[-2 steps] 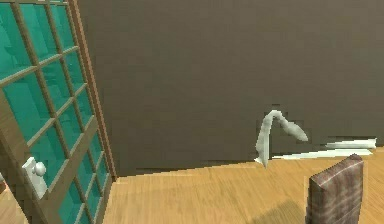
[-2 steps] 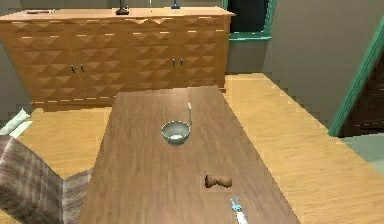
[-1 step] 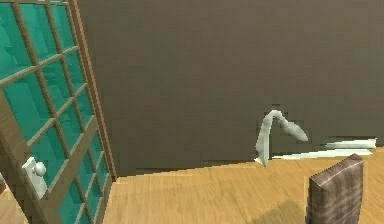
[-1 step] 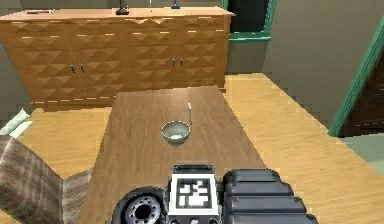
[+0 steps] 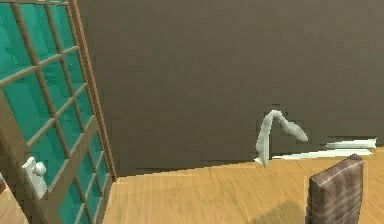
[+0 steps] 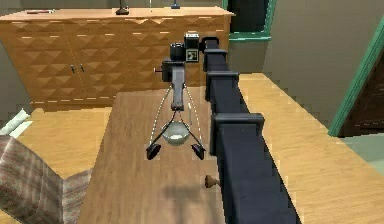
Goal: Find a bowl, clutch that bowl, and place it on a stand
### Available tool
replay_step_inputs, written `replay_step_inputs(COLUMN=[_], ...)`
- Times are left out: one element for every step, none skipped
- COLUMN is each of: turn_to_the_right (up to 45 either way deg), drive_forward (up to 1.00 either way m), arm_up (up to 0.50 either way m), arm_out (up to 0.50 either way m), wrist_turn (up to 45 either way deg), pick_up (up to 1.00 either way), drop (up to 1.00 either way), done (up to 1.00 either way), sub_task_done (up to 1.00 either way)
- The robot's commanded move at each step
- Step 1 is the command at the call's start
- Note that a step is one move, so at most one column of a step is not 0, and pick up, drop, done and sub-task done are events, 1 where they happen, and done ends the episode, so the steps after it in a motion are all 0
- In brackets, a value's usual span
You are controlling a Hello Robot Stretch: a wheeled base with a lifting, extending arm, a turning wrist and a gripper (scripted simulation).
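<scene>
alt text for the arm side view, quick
The robot's dark arm extends along a wooden table, its hand at a small pale bowl; whether it holds the bowl cannot be told. A wooden sideboard stands behind.

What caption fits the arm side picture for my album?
Gripper and grey bowl against a wooden table, cabinet behind.

The arm (image 6: 240, 150) is a dark navy square bar in stepped segments, with two white black-marked squares (image 6: 192, 42) and thin, dark-tipped fingers (image 6: 152, 152).
</scene>
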Motion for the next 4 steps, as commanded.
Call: replay_step_inputs(turn_to_the_right=[0.0, 0.0, 0.0, 0.0], drive_forward=[0.0, 0.0, 0.0, 0.0], arm_up=[0.0, 0.0, 0.0, 0.0], arm_out=[0.0, 0.0, 0.0, 0.0], wrist_turn=[45.0, 45.0, 45.0, 27.0], pick_up=[0.0, 0.0, 0.0, 0.0], drop=[0.0, 0.0, 0.0, 0.0], done=[0.0, 0.0, 0.0, 0.0], sub_task_done=[0.0, 0.0, 0.0, 0.0])
